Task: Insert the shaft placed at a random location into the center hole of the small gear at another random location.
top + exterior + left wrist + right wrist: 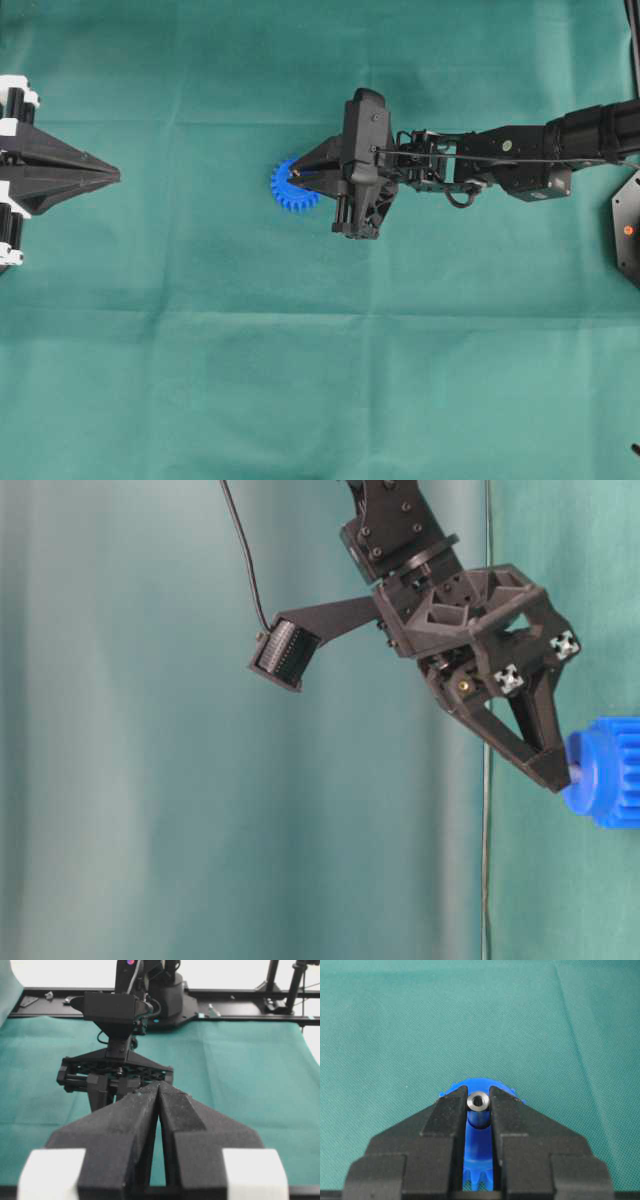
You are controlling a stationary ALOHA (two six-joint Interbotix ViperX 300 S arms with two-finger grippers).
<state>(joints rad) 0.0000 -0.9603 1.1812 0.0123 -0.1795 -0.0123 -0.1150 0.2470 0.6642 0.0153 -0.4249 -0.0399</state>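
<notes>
The small gear point(288, 190), bright blue and toothed, lies on the green cloth near the middle; it also shows in the table-level view point(612, 772) and under the fingers in the right wrist view point(479, 1150). My right gripper point(297, 172) point(478, 1098) is shut on the shaft point(478, 1101), a short silvery pin with a ringed pale end facing the camera. The shaft point(576, 773) points at the gear's hub and its far end meets the hub face. The center hole is hidden behind the shaft. My left gripper point(116, 176) point(159, 1085) rests shut and empty at the left edge, far from the gear.
Green cloth point(320, 380) covers the whole table. The right arm point(500, 155) stretches in from the right edge, with a black base plate point(628, 230) beside it. A black frame rail point(240, 1007) runs along the far table edge in the left wrist view.
</notes>
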